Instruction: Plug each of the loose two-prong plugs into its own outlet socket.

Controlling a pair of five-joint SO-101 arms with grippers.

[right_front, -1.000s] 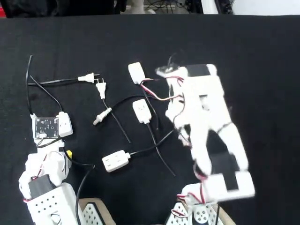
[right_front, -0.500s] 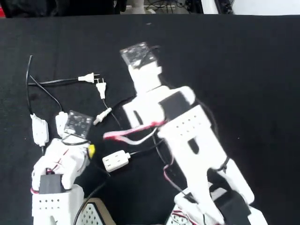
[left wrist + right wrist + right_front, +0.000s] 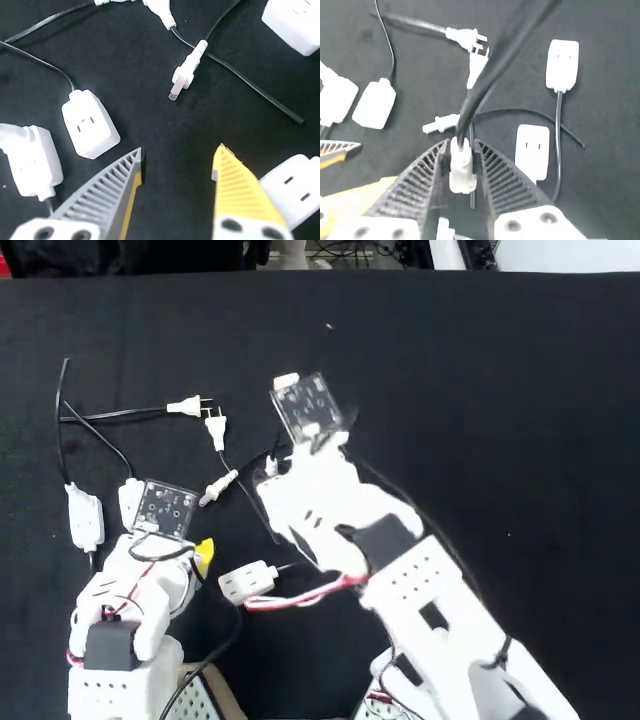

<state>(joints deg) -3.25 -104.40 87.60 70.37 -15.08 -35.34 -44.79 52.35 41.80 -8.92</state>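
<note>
Plug (image 3: pixel 461 172) white, black cord, clamped in right gripper (image 3: pixel 460 145); left gripper (image 3: pixel 178 150) spread, empty.

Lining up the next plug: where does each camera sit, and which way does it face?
High view: fixed above, looking down on the black table; left arm and right arm show.
Left wrist view: on its arm, facing down past the open left gripper.
Right wrist view: faces down past the right gripper, shut on a white plug.
Both wrist views share the loose plug.
</note>
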